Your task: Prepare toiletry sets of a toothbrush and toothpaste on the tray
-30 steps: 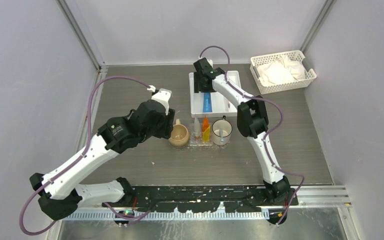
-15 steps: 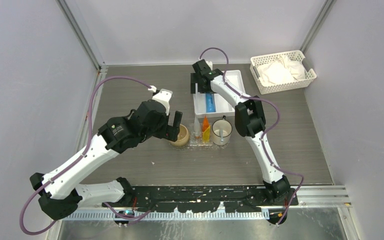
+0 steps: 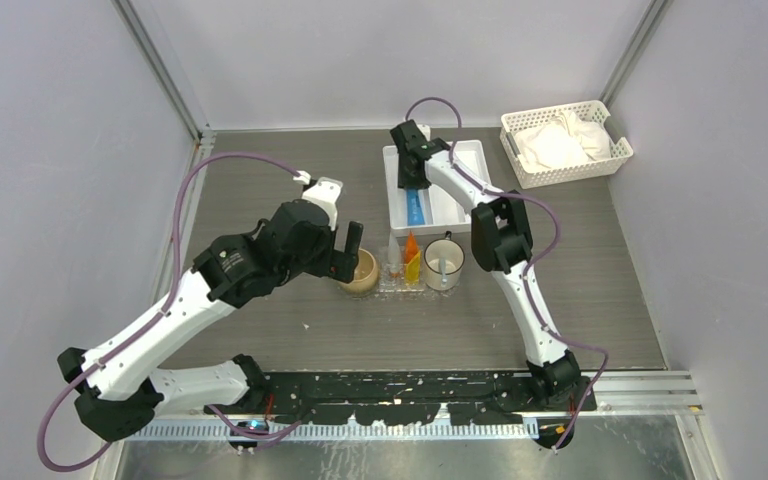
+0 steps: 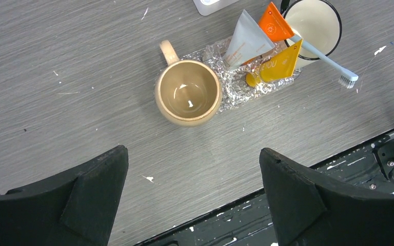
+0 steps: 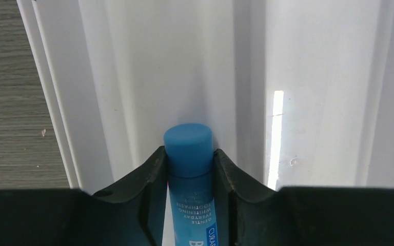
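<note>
Toothpaste [image 5: 188, 146], blue tube, lying in a long channel of the white tray [image 5: 107, 92], its long axis in line with the right gripper [image 5: 189, 154], whose fingers clasp it just behind the cap; left gripper [image 4: 192, 169] spread wide, empty, near the beige mug [image 4: 188, 98].

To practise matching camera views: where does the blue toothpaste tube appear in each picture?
Top external: blue toothpaste tube in the white compartmented tray, far centre.
Left wrist: not in it.
Right wrist: tube at bottom centre, between the fingers.
Shared landmark: the white compartmented tray.
</note>
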Tool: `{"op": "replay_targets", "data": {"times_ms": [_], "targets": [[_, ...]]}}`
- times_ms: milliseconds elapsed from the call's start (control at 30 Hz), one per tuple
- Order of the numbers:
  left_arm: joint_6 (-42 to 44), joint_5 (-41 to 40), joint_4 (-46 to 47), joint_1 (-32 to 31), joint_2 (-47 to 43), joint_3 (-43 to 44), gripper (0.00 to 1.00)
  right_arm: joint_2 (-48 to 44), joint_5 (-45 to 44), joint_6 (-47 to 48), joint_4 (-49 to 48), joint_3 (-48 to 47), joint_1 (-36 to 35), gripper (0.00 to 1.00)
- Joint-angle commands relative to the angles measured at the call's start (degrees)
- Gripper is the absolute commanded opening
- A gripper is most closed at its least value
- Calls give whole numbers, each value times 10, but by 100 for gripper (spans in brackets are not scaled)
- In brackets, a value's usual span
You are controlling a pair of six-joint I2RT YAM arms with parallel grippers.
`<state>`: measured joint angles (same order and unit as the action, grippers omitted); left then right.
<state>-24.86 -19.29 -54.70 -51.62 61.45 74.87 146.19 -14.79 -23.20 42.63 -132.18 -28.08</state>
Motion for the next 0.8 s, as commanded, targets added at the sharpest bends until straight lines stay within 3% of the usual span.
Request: {"op": "replay_targets", "data": {"times_ms": [0,167,333,533,767], "targets": [[1,-7,1,4,-18,25,100,1,19,-10,5,8,14,18],[-3,-10,-5,4,-25,31,100,-47,97,-57,-6,-41,57,12],[3,-3,12,4,-31,41,100,-151,253,-208,-126,10,139,9],[32,5,108,4,-41,40,100,-272,354,-432,-308,173,202,8],[134,84,346,4,-14,0,100,-410,358,-689,-535,430,209,7]]}}
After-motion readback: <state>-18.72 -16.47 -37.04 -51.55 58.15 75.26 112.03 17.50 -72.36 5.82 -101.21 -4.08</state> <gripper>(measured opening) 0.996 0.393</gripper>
